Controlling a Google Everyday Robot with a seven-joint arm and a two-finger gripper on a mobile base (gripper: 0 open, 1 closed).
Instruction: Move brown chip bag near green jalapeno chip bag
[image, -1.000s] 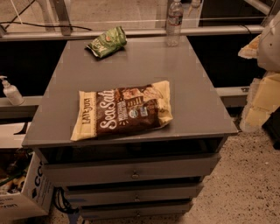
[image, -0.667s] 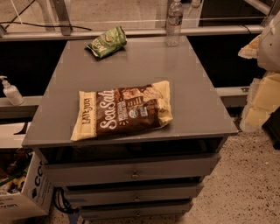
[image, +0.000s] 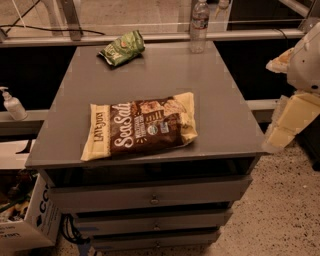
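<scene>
Brown chip bag (image: 142, 126): lay flat, lower centre of the table (image: 225, 100).
Green jalapeno chip bag (image: 122, 48): upper left, well apart.
Gripper (image: 282, 130): right edge, off the table; open.
Advice: probably pinch the bag's near end.

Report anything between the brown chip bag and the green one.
Nothing visible: bare tabletop separates the brown chip bag and the green jalapeno chip bag. The water bottle stands aside; gripper at the right edge.
</scene>
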